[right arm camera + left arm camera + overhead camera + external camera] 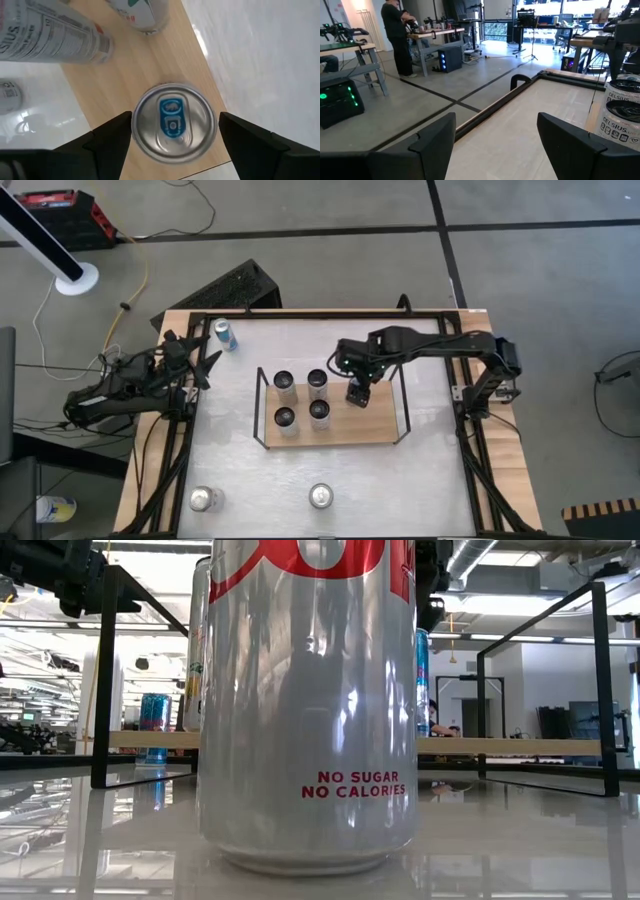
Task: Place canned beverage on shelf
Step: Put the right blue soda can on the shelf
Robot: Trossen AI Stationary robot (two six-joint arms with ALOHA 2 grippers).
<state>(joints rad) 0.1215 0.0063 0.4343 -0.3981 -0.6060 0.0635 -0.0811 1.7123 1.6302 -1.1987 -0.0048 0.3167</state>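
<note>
- The right end effector (172, 137) hangs above the shelf (375, 428), pointing straight down over an upright can (173, 122) with a blue pull tab.
- Its two fingers (107, 137) stand open on either side of that can's top with a gap on each side, so it has hold of nothing.
- That can stands on the light-wood board of the shelf, close to the board's edge; in the high view the end effector covers it, toward the shelf's right end.
- Four more cans (285, 381) stand upright on the shelf in a two-by-two group, left of the right end effector.
- The left end effector (205, 367) waits at the left edge of the table (430, 480), near a blue can (225, 334) standing by the far left corner.
- Its fingers (432, 142) are spread wide apart and empty, looking along the table top.
- Two other cans stand near the table's front edge: one at the left (205, 499), one near the middle (321, 496).
- In the low view a big silver can (305, 700) fills the middle, with the shelf's black wire frame (105, 680) behind it.
- A person (396, 35) stands at a workbench in the room beyond the table.
</note>
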